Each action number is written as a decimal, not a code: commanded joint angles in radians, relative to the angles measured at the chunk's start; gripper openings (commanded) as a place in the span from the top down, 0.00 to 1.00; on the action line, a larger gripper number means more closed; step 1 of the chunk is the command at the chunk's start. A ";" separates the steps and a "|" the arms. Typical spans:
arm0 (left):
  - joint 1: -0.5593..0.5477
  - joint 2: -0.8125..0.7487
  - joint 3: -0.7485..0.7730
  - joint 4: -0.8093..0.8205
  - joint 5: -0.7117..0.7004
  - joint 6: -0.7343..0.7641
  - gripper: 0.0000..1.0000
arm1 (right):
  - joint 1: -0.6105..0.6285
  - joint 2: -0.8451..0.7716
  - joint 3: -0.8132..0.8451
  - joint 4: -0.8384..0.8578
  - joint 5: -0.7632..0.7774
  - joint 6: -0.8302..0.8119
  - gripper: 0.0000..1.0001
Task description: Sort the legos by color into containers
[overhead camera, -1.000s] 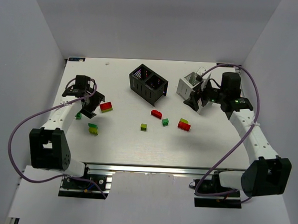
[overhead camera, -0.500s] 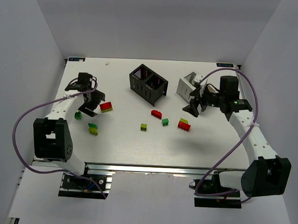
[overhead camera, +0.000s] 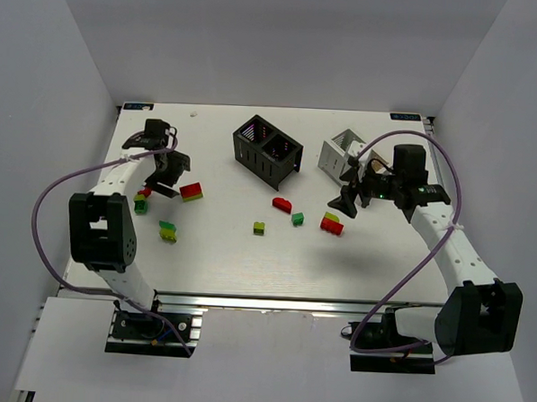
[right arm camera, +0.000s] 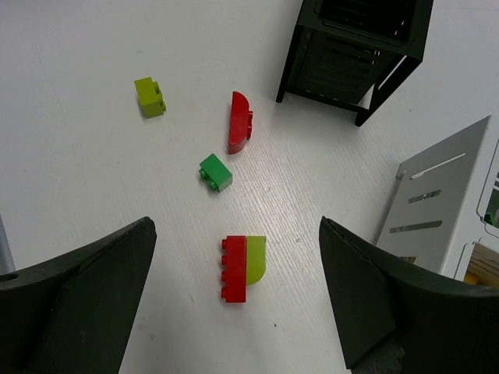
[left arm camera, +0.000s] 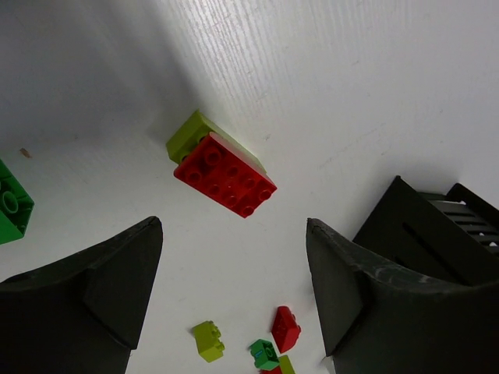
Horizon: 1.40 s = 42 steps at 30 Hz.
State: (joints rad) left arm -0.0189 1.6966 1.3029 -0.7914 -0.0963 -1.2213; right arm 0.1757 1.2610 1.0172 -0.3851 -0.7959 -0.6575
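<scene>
Several legos lie loose on the white table. A red-on-lime stack (overhead camera: pixel 191 192) (left arm camera: pixel 224 173) lies just right of my left gripper (overhead camera: pixel 166 179) (left arm camera: pixel 234 226), which hangs open and empty above the table. Another red-and-lime stack (overhead camera: pixel 332 225) (right arm camera: pixel 243 267) lies on the table well below the open, empty fingers of my right gripper (overhead camera: pixel 348 198) (right arm camera: pixel 236 230). The black container (overhead camera: pixel 267 150) (right arm camera: pixel 355 47) and the white container (overhead camera: pixel 343 157) (right arm camera: pixel 444 202) stand at the back. What they hold is hidden.
Mid-table lie a red curved brick (overhead camera: pixel 282 203) (right arm camera: pixel 239 121), a green brick (overhead camera: pixel 297 219) (right arm camera: pixel 215 171) and a lime brick (overhead camera: pixel 259 227) (right arm camera: pixel 149 97). Left of centre are a green brick (overhead camera: pixel 140 207) (left arm camera: pixel 9 209) and a green-and-yellow stack (overhead camera: pixel 168 231).
My right gripper has sunk slightly, still at the white container's front. My left gripper has shifted slightly toward the back beside its stack.
</scene>
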 commanded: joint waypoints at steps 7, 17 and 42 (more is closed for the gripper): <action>-0.027 0.087 0.093 -0.075 0.001 -0.053 0.17 | -0.056 -0.038 0.001 0.074 -0.019 0.012 0.11; -0.036 0.089 0.095 -0.069 -0.009 -0.055 0.17 | -0.243 -0.028 0.055 0.350 0.072 0.377 0.13; -0.059 -0.382 -0.353 0.359 0.202 0.478 0.47 | 0.188 0.178 0.001 0.010 0.297 0.063 0.16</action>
State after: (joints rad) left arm -0.0731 1.3750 0.9726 -0.5121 0.0689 -0.8772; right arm 0.2947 1.4345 1.0237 -0.5907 -0.7174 -0.8585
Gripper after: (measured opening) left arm 0.527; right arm 0.839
